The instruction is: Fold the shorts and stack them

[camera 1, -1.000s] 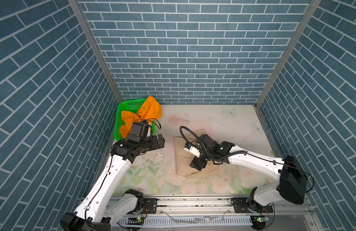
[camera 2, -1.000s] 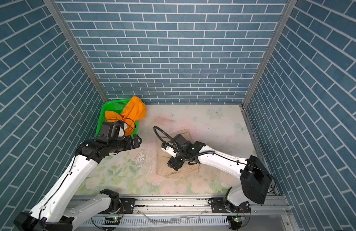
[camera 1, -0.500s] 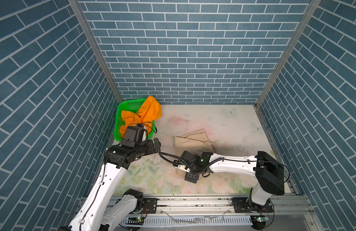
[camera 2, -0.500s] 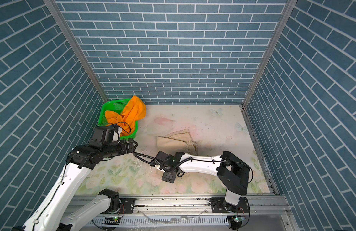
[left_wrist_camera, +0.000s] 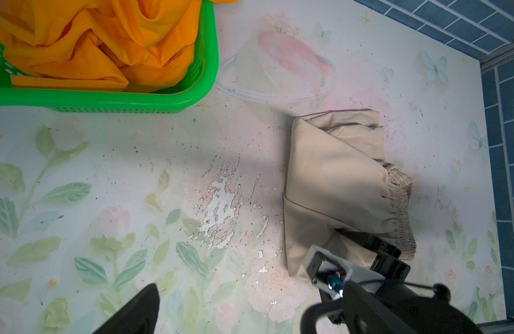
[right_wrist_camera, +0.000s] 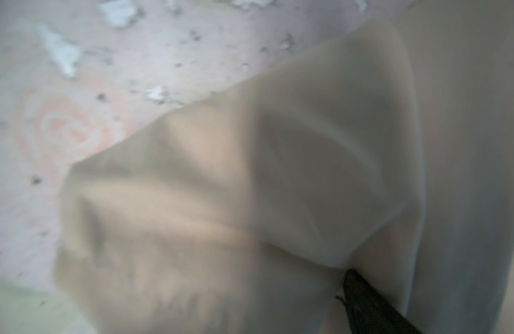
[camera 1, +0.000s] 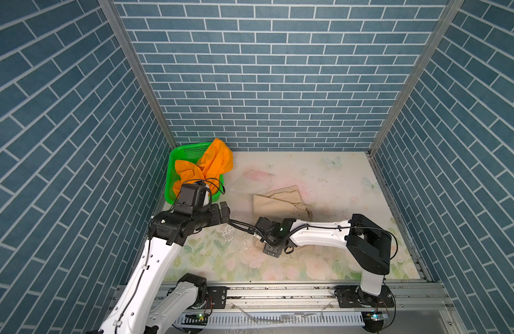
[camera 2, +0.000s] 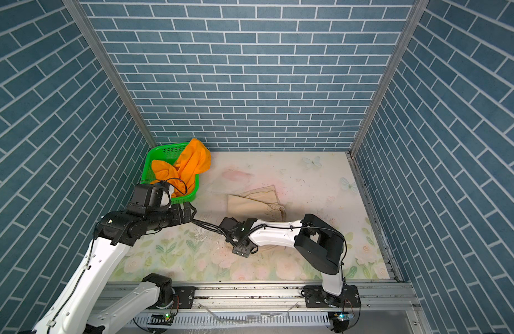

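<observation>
Beige shorts (camera 1: 279, 199): one pair, folded, near corner touching right gripper (camera 1: 271, 251) fingers; grip unclear. Orange shorts (camera 1: 212, 164): one pair, in green basket (camera 1: 189, 147), just beyond left gripper (camera 1: 225, 212) fingers, spread wide, empty.

Bunched shorts (camera 1: 215, 162) lie in the basket (camera 1: 189, 149) at back left; folded shorts (camera 1: 276, 199) lie right of it.

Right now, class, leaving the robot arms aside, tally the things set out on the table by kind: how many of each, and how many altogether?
Shorts: 2 (beige shorts, orange shorts)
Basket: 1 (green basket)
Total: 3
</observation>
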Controlling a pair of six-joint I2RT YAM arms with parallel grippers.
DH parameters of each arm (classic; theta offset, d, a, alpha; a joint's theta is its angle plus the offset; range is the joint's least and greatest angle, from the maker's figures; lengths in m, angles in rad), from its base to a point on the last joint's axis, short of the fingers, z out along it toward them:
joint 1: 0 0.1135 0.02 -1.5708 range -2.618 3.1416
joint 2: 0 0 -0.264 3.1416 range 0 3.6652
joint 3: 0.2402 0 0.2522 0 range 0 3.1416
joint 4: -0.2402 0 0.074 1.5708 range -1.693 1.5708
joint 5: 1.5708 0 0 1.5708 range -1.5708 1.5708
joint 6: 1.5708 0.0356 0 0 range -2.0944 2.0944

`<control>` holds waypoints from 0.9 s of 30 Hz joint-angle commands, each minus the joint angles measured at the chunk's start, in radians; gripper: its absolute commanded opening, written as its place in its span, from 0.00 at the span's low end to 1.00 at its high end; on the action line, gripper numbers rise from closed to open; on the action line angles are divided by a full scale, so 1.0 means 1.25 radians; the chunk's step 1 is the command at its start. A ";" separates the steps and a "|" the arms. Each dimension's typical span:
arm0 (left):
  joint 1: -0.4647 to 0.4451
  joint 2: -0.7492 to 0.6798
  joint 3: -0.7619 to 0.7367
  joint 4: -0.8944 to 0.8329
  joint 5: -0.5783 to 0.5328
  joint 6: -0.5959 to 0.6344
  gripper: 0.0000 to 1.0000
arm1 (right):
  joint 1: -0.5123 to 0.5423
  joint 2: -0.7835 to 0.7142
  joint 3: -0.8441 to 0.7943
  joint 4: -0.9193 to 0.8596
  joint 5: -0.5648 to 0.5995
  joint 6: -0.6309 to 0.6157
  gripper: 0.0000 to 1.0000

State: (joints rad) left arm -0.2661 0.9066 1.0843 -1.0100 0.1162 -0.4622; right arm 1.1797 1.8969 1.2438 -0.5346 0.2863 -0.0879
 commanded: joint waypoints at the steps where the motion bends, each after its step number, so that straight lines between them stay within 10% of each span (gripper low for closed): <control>1: 0.012 -0.008 0.015 -0.025 -0.009 0.009 1.00 | -0.054 0.071 0.075 -0.055 0.097 0.084 0.83; 27: 0.041 0.008 -0.001 -0.011 0.026 0.003 1.00 | -0.576 0.463 0.713 -0.168 0.063 0.318 0.82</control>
State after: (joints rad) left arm -0.2245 0.9184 1.0840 -1.0271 0.1436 -0.4599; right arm 0.5163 2.4592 2.1216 -0.6746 0.3359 0.2577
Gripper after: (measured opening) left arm 0.995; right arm 0.818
